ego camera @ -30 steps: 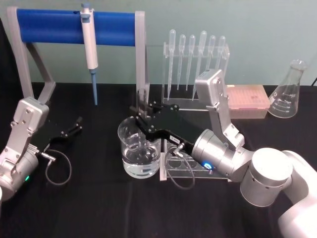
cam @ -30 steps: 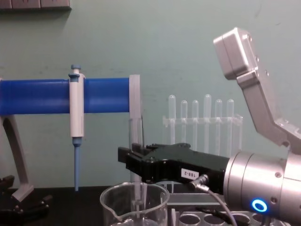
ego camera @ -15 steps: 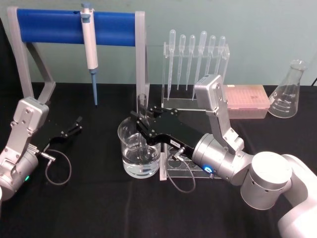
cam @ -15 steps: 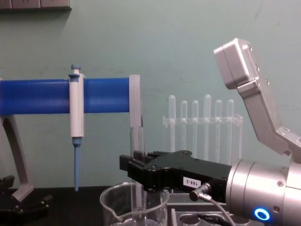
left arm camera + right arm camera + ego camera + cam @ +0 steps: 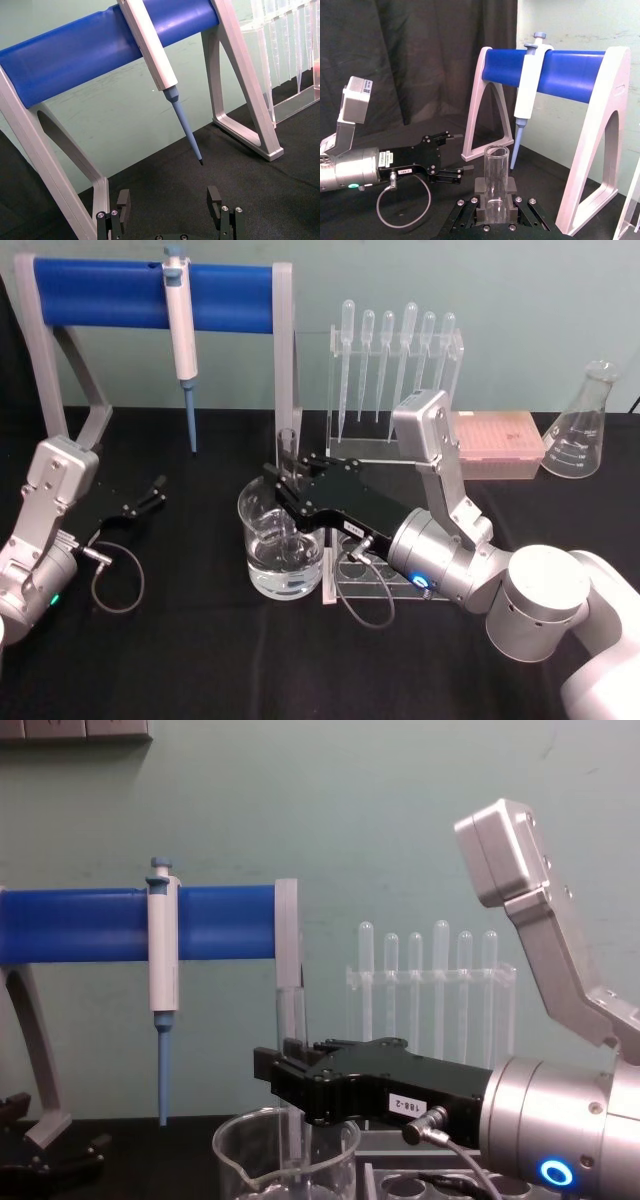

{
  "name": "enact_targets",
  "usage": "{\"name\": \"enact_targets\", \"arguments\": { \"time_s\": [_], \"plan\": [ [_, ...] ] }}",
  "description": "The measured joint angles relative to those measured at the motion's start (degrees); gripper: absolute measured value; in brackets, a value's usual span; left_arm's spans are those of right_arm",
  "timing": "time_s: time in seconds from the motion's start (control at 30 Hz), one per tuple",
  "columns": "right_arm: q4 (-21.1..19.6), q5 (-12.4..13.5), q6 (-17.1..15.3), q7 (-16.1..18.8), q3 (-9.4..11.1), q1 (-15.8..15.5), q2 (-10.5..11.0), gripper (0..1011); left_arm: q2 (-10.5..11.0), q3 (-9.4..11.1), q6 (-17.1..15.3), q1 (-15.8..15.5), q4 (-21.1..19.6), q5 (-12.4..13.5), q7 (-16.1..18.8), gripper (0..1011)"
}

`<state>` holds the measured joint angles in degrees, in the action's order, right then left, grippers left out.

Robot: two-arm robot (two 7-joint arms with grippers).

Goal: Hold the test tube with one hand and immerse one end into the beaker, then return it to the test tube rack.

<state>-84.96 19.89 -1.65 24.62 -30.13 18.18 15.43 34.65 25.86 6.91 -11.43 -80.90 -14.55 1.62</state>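
Note:
The test tube (image 5: 287,452) stands upright, and my right gripper (image 5: 286,486) is shut on its middle. Its lower end is down inside the beaker (image 5: 252,540), a wide glass one about a third full of clear liquid. In the chest view the test tube (image 5: 292,1015) rises out of the black right gripper (image 5: 290,1078) above the beaker (image 5: 232,1148). In the right wrist view the pads clamp the test tube (image 5: 496,176) well below its open rim. My left gripper (image 5: 152,492) rests open on the table at the left, and the left wrist view also shows the left gripper (image 5: 169,201) open.
A white-and-blue pipettor (image 5: 183,330) hangs from a blue-barred stand (image 5: 100,292) at the back left. Behind the beaker is a rack of plastic pipettes (image 5: 395,350). A clear tube rack (image 5: 350,570) lies under my right arm. A pink tip box (image 5: 500,440) and a flask (image 5: 580,430) stand at the right.
My right gripper has come down a little with the test tube, sinking it deeper into the beaker. Over the last half second it has hardly moved. The left arm has stayed still.

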Motion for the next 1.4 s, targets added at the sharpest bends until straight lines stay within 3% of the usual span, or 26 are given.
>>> {"name": "enact_targets", "arguments": {
  "time_s": [1.4],
  "plan": [
    [-0.02,0.06,-0.02,-0.10,-0.06,0.08,0.00,241,0.00,0.00,0.00,0.00,0.00,0.00,0.00,1000]
  ]
}}
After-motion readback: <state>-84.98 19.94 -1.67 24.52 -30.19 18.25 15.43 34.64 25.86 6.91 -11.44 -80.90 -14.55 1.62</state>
